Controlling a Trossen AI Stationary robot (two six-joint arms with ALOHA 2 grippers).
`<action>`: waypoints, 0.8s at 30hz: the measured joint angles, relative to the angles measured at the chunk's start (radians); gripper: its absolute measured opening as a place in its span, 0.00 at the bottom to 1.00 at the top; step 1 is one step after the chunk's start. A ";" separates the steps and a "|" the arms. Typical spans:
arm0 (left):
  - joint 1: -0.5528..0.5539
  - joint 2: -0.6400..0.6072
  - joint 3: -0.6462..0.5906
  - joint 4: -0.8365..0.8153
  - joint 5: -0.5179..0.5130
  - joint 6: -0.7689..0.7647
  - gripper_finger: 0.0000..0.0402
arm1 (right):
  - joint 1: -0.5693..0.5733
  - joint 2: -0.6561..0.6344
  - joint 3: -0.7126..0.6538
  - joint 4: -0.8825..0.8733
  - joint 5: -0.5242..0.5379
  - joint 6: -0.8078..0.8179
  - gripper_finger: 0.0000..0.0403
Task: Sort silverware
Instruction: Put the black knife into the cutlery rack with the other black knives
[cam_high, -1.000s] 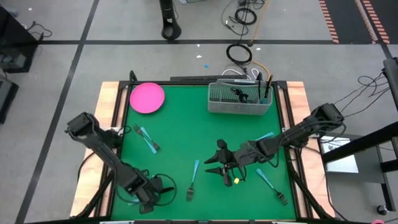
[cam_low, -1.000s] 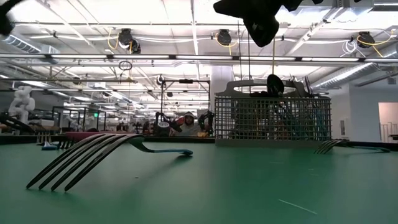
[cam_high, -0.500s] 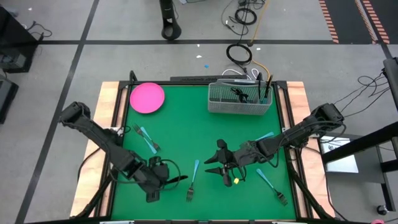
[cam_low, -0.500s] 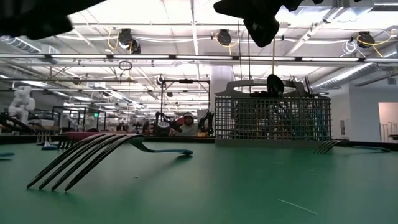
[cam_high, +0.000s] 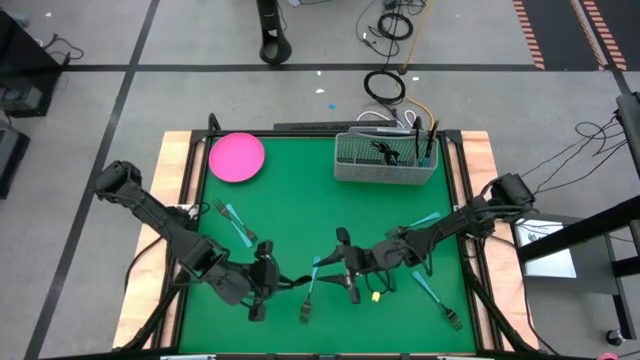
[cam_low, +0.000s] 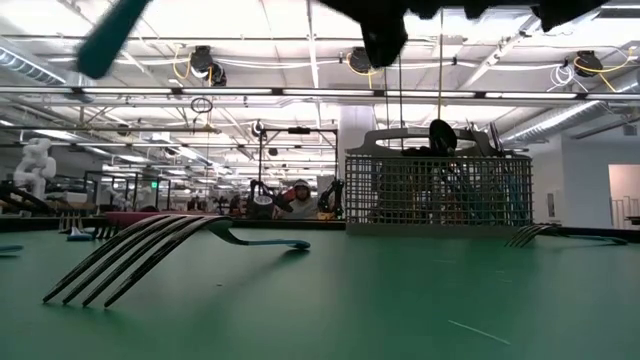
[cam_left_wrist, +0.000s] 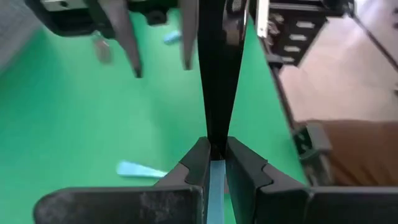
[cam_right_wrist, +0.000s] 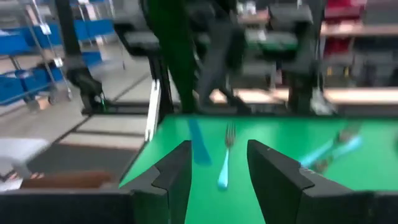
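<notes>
My left gripper (cam_high: 270, 283) hovers over the near left-centre of the green table (cam_high: 290, 200), shut on a knife (cam_high: 292, 282) with a dark blade (cam_left_wrist: 214, 74) and a light blue handle. The blade points toward my right gripper (cam_high: 345, 268), which stands open and level just to the right. A fork (cam_high: 311, 290) lies flat on the table between and below the two grippers. More silverware lies flat: forks at the left (cam_high: 235, 222) and near right (cam_high: 438, 300), and a blue handle (cam_high: 425, 218) at the right. My left gripper pinches the knife between its two fingers where the blue handle meets the dark blade (cam_left_wrist: 214, 163). The fingers lie along the knife, slanting down from the table's left. The blade sticks out ahead of the fingertips. The knife is lifted clear of the table.
A gray wire mesh basket (cam_high: 385, 158) holding several utensils stands at the far right-centre. A round pink plate (cam_high: 237, 157) lies at the far left. A small yellow bit (cam_high: 377, 296) hangs on my right gripper's cable. In the low view a fork (cam_low: 170, 250) lies close in front.
My left gripper has risen from the near left corner and gone toward the table's right and far edge, rolling and tipping up, with the knife kept in its fingers and now pointing at my right gripper. My right gripper has tipped and shifted slightly toward the left.
</notes>
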 joint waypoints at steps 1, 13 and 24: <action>0.001 0.000 0.000 0.004 -0.019 0.012 0.10 | 0.000 0.002 0.000 0.032 0.000 -0.022 0.36; 0.061 0.004 0.000 0.103 0.003 0.167 0.10 | 0.008 0.003 0.000 0.189 -0.085 -0.135 0.36; 0.127 0.045 0.000 0.184 0.196 0.244 0.10 | 0.008 0.003 0.000 0.188 -0.077 -0.200 0.36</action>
